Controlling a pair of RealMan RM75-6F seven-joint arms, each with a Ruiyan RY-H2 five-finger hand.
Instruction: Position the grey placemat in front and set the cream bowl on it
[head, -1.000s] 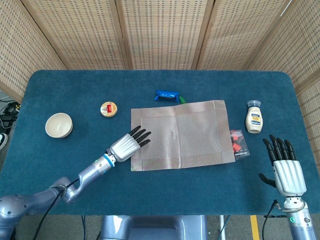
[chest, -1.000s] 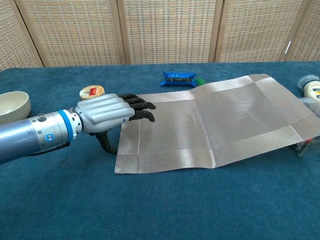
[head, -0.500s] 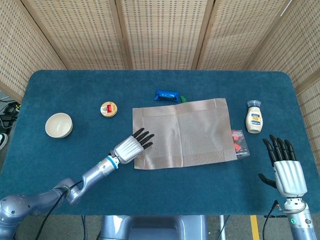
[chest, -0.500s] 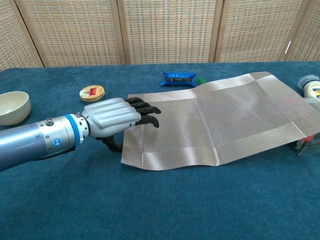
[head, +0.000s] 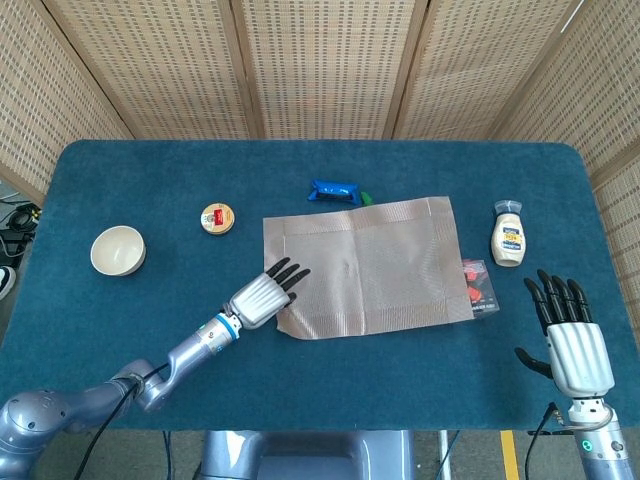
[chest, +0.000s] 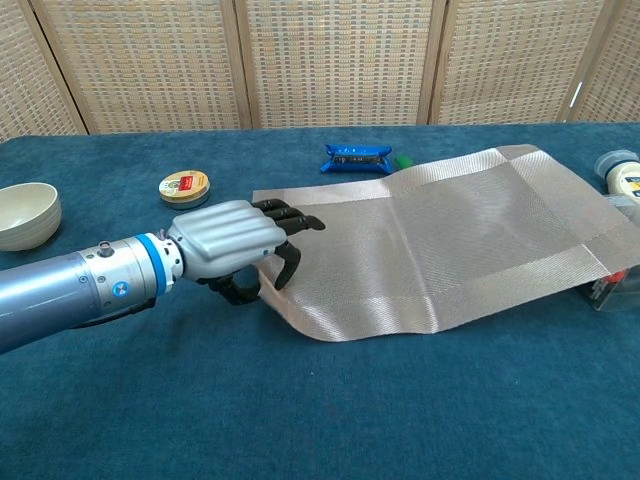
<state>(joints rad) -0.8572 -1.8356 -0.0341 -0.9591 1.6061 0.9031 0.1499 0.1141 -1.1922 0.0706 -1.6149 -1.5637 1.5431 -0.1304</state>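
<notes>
The grey placemat (head: 370, 265) (chest: 470, 240) lies right of the table's middle, its near-left corner curled up and tucked in. My left hand (head: 262, 295) (chest: 235, 248) pinches that corner, fingers on top and thumb curled underneath. The cream bowl (head: 118, 250) (chest: 25, 215) stands upright and alone at the far left of the blue table. My right hand (head: 572, 335) hovers open at the near right edge with its fingers spread, holding nothing; the chest view does not show it.
A round tin (head: 217, 218) (chest: 185, 186) sits left of the mat. A blue packet (head: 333, 191) (chest: 356, 158) lies behind it. A white squeeze bottle (head: 508, 236) (chest: 622, 176) and a small red-and-black pack (head: 478, 288) lie at the mat's right edge, the pack partly under it.
My left hand slid toward the mat's near-left corner and closed on it; that corner has curled up and the near edge has rippled. The right hand has not moved.
</notes>
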